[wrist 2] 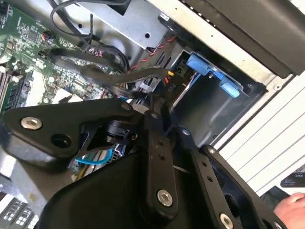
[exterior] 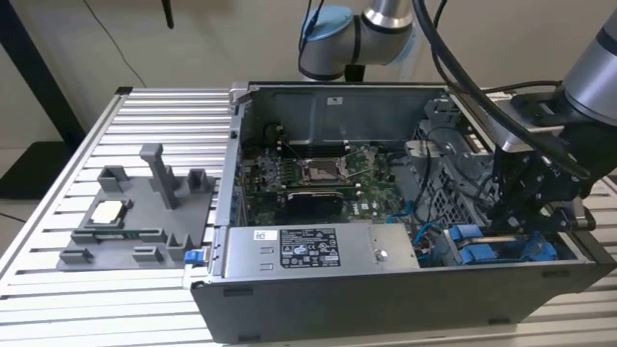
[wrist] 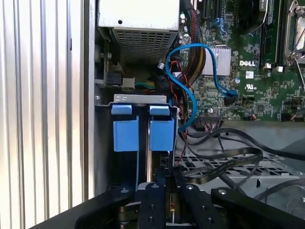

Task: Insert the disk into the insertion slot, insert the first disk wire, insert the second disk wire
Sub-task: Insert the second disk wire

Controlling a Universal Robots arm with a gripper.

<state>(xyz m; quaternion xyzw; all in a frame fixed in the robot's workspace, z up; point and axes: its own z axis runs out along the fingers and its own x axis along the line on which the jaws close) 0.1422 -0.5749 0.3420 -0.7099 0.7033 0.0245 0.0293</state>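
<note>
Drive bay work is where we find the arm: the claw [exterior: 528, 220] hangs low inside the open computer case [exterior: 386, 296], right over the bay. In the first wrist view its black linkage [wrist: 167, 198] sits just behind two blue carriers standing side by side in that bay. We take the one straight ahead of the claw to be the disk [wrist: 162, 134]; it looks already pushed down into its slot, with the other blue-framed drive [wrist: 126, 134] touching or nearly touching it on the far side. The claw is nearly shut, but we cannot tell whether it has hold of anything.

We judge the disk to be stiff, fairly heavy for its size and sensitive to knocks. Its metal faces would be slick, so the plastic carrier frame, by its long edges or the raised blue tab, is the better place to take it.

Room is tight. The bay's sheet-metal walls close in on both sides of the claw. Beyond the carriers sits the power supply [wrist: 138, 19]. A looping blue cable [wrist: 190, 52] and several flat black cables [wrist: 228, 162] lie loose just beside the claw, toward the motherboard [exterior: 318, 173], and could snag. The open side of the case gives the only free room above the slatted table [exterior: 164, 116]
</note>
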